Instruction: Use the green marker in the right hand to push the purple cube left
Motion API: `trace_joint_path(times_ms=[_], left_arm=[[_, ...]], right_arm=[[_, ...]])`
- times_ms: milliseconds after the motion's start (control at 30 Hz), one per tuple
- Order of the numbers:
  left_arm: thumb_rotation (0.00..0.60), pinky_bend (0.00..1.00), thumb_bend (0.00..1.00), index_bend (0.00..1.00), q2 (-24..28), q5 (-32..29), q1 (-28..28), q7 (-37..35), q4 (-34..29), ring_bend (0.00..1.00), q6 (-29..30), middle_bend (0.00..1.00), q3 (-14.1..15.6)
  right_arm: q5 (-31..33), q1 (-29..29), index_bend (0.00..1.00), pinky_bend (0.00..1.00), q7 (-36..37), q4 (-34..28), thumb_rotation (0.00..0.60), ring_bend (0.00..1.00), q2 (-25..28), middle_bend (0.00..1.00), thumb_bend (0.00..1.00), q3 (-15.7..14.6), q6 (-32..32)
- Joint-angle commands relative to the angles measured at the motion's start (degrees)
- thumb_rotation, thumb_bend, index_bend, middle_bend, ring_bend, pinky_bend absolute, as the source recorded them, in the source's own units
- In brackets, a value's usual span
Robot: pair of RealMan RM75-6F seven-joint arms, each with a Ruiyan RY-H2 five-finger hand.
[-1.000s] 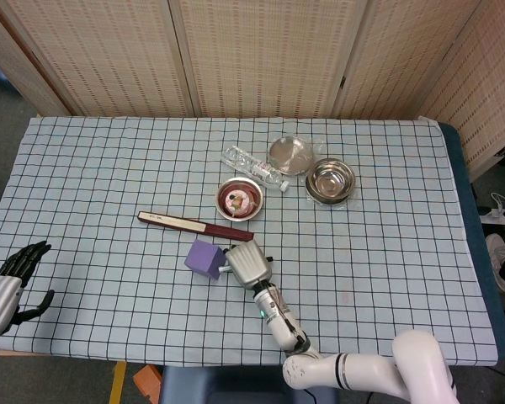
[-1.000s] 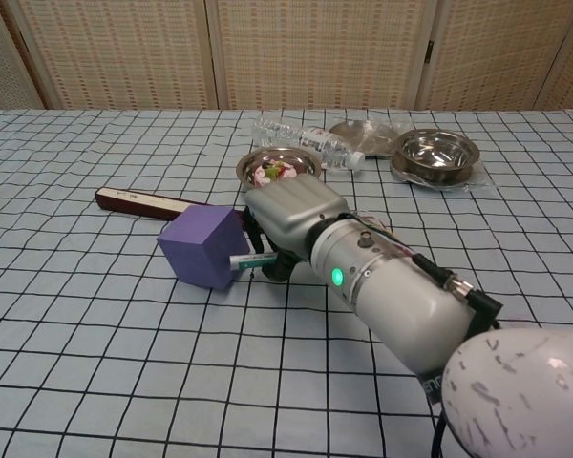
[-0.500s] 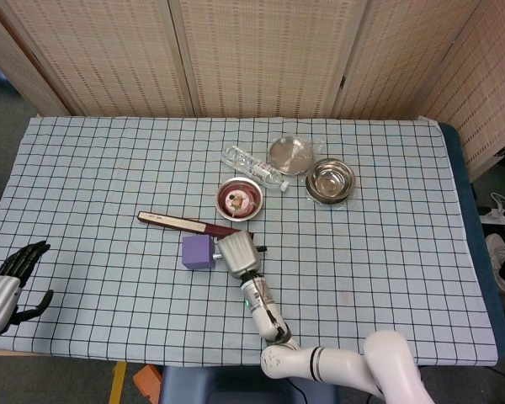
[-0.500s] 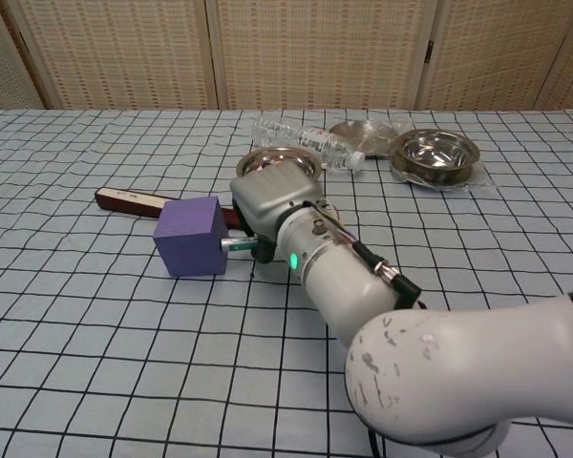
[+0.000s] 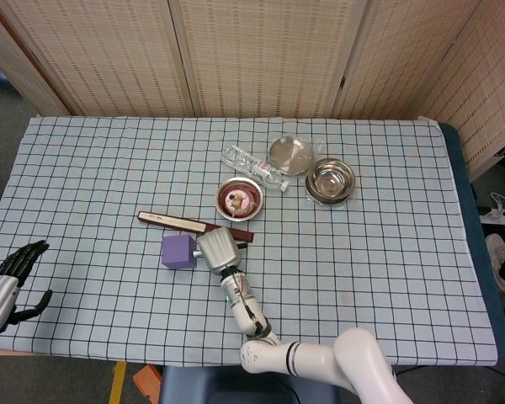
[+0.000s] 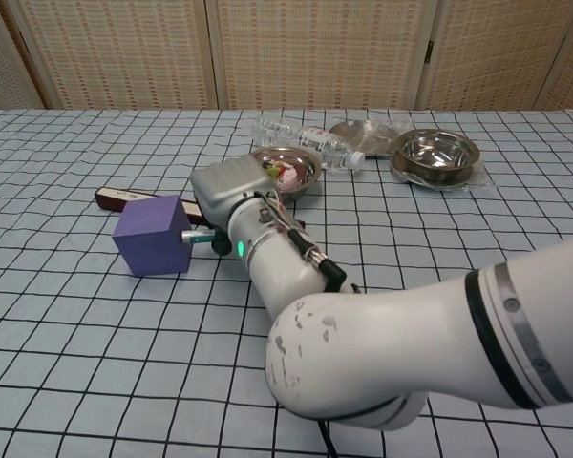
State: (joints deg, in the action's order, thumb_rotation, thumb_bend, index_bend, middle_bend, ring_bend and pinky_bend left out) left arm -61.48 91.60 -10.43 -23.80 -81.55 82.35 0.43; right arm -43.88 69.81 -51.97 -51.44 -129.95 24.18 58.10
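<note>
The purple cube [image 5: 178, 251] [image 6: 152, 236] sits on the checked cloth, just below the left part of a dark red stick. My right hand [image 5: 216, 249] [image 6: 231, 196] is directly to the cube's right and grips the green marker [image 6: 200, 239], whose tip touches the cube's right face. The marker is hardly visible in the head view. My left hand [image 5: 7, 282] hovers over the table's front left corner, far from the cube, its dark fingers spread and holding nothing. The chest view does not show it.
A dark red stick [image 5: 185, 224] [image 6: 127, 198] lies just behind the cube. A small bowl with food [image 5: 238, 199] [image 6: 290, 166], a plastic bottle [image 5: 254, 167], a lid [image 5: 290, 154] and a steel bowl [image 5: 330, 179] stand further back right.
My right hand has swept left with the marker, and the purple cube has slid left along the cloth and turned square to the grid. The left hand stayed still.
</note>
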Motion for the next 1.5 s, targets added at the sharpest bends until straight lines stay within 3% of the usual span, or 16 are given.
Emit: trace_joint_path(times_ms=[33,500,800,967,1167,1500], left_arm=[[0.600,0.11,0.43,0.00,0.0,0.0,0.0,-0.2,0.1,0.00,0.1,0.00,0.0],[0.600,0.11,0.43,0.00,0.2,0.5,-0.2,-1.7,0.8,0.00,0.1,0.00,0.3],[0.600,0.11,0.44,0.00,0.1,0.6,-0.2,-1.6,1.0,0.00,0.2,0.00,0.4],[0.600,0.11,0.43,0.00,0.2,0.9,0.2,-1.4,0.8,0.00,1.2,0.00,0.4],[0.600,0.12,0.43,0.00,-0.1,0.8,0.2,0.2,0.5,0.00,1.1,0.00,0.4],[0.600,0.12,0.43,0.00,-1.1,0.0,-0.1,4.1,-0.3,0.00,0.4,0.00,-0.1]], right_arm=[[3.2,3.5,0.95,0.71,2.8,1.6,0.600,0.79,-0.1,0.86,0.40,-2.0,0.0],[17.7,17.0,0.95,0.71,8.4,6.0,0.600,0.79,-0.1,0.86,0.40,-9.9,-0.1],[23.8,20.5,0.95,0.71,9.8,7.5,0.600,0.79,-0.1,0.86,0.40,-13.6,-0.7],[21.4,16.8,0.95,0.71,10.6,6.4,0.600,0.79,-0.1,0.86,0.40,-16.1,4.3],[13.4,7.0,0.95,0.71,11.7,3.8,0.600,0.79,1.2,0.86,0.40,-19.9,12.4],[2.7,-7.8,0.95,0.71,10.2,-15.4,0.600,0.79,14.5,0.86,0.40,-25.4,20.7]])
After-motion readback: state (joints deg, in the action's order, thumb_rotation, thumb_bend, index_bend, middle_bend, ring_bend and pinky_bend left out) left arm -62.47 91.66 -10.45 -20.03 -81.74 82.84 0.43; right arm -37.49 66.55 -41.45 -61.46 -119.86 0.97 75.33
